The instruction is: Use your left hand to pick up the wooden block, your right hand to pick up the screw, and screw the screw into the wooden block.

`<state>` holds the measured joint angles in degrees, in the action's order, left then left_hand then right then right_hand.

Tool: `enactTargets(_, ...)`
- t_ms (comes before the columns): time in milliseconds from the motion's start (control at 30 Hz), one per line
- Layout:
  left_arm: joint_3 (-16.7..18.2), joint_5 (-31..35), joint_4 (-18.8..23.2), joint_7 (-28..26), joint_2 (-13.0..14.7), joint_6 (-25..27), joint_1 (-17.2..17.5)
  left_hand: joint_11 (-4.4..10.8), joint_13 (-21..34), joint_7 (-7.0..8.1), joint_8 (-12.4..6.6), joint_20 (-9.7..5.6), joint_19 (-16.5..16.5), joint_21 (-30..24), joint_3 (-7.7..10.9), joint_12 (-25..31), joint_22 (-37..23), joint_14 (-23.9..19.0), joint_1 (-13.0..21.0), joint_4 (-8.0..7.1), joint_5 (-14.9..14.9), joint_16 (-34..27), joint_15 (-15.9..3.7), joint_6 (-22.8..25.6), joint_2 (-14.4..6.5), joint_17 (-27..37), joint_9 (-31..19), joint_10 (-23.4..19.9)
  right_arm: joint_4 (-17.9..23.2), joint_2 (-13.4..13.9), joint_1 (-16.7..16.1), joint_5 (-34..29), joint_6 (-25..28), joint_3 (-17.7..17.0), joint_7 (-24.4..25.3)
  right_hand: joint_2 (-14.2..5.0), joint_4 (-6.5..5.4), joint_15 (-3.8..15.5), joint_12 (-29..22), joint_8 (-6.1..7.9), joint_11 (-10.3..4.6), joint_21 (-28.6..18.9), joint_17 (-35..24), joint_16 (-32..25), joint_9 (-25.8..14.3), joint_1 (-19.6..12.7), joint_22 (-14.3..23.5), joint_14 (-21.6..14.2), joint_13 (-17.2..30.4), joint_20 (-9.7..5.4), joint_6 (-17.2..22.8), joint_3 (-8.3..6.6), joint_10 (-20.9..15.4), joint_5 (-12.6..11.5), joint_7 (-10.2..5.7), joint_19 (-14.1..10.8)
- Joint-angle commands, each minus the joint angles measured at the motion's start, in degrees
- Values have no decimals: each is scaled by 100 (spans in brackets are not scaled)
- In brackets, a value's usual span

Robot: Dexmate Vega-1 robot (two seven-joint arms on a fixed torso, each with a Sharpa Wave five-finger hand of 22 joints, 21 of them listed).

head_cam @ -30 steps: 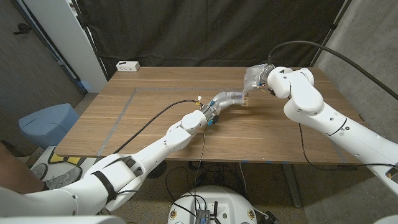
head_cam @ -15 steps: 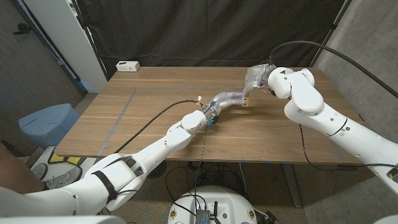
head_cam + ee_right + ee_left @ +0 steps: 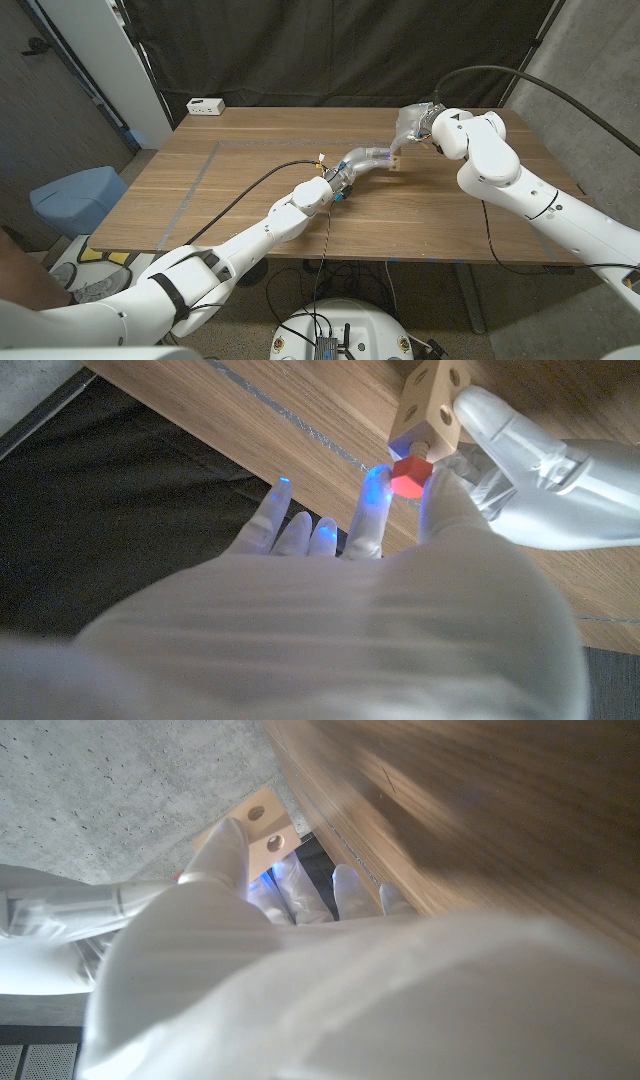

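L hand (image 3: 540, 460) grips wooden block (image 3: 427, 400) by sides; R hand (image 3: 400, 510) pinches red-headed screw (image 3: 407, 477) at hole. Block light, rigid; screw small, prob slippery — hold by head.

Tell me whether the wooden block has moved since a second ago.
No. In the head view the wooden block sits at the same spot against the table's grain, held between both hands.
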<state>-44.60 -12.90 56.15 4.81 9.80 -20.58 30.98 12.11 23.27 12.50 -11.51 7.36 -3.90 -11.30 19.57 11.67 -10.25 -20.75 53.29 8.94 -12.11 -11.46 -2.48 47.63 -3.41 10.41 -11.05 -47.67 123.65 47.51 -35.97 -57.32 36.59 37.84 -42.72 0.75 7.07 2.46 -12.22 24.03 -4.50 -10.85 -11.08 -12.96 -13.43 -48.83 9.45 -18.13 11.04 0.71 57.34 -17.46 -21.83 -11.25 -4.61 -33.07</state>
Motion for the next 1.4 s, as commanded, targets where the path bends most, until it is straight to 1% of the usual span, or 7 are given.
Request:
enactTargets(33, 0, -3, 3, -1, -2, 5, 0, 39, 24, -76, -50, 2, -49, -48, 15, 34, -22, -71, 38, -18, -26, -2, -276, 162, -70, -3, -19, -41, -43, -29, 6, -7, 68, 39, 97, -38, -80, 59, -29, 64, -14, -37, -18, -41, -19, 139, 19, -80, 13, -19, 116, 2, -91, 19, 15, -63)
enactTargets(200, 2, -3, 4, -7, 0, 5, 5, 39, 22, -76, -53, -1, -49, -48, 18, 32, -22, -66, 41, -16, -29, 2, -272, 169, -72, -4, -19, -38, -65, -36, 23, -11, 77, 65, 104, -57, -122, 57, -27, 78, -13, -36, -21, -42, -15, 233, 20, -96, 12, -29, 157, 36, -133, 19, 22, -77)
enactTargets(400, 3, -6, -12, -5, -6, 0, 1, 39, 20, -94, -56, -8, -54, -49, 19, 31, -22, -71, 40, -16, -30, 2, -278, 176, -72, -4, -19, -36, -83, -61, 29, -72, 138, 104, 114, -75, -173, 60, -19, 134, -8, -34, -24, -45, -4, 365, 21, -133, 11, -35, 312, 90, -191, 13, 30, -100)
enactTargets(767, 3, -9, -53, 2, -18, -12, -18, 39, 19, -94, -51, 4, -54, -48, 40, 29, -22, -72, 55, -15, -40, 3, -266, 164, -105, -2, -20, -32, -107, -93, 21, -172, 211, 143, 135, -12, -240, 74, -20, 166, -17, -33, -15, -55, 20, 592, 22, -233, 9, -22, 437, 208, -313, -8, 84, -134)
enactTargets(933, 9, -17, -52, -7, -21, -4, -12, 38, 20, -88, -58, 2, -55, -47, 45, 31, -22, -77, 54, -15, -43, 4, -269, 180, -107, -3, -20, -35, -129, -107, 31, -192, 213, 155, 127, 16, -250, 93, -17, 195, -45, -29, -8, -51, 34, 661, 23, -264, 8, -25, 539, 251, -364, -27, 95, -140)
enactTargets(1300, 13, -31, -101, 5, -41, -20, -31, 37, 21, -96, -53, -8, -60, -48, 59, 33, -22, -78, 46, -22, -52, 8, -269, 166, -121, -3, -20, -37, -208, -171, 45, -321, 209, 214, 174, 46, -244, 130, -8, 283, -31, -29, 6, -39, 73, 755, 23, -330, 5, -44, 848, 321, -477, -74, 106, -179)
enactTargets(1400, 13, -31, -122, 5, -49, -32, -38, 36, 21, -94, -55, -7, -60, -48, 63, 32, -22, -80, 45, -22, -53, 9, -273, 171, -122, -4, -20, -36, -234, -191, 51, -335, 199, 218, 180, 50, -240, 137, -9, 301, -67, -29, 9, -34, 82, 767, 23, -341, 4, -49, 914, 334, -510, -84, 149, -190)
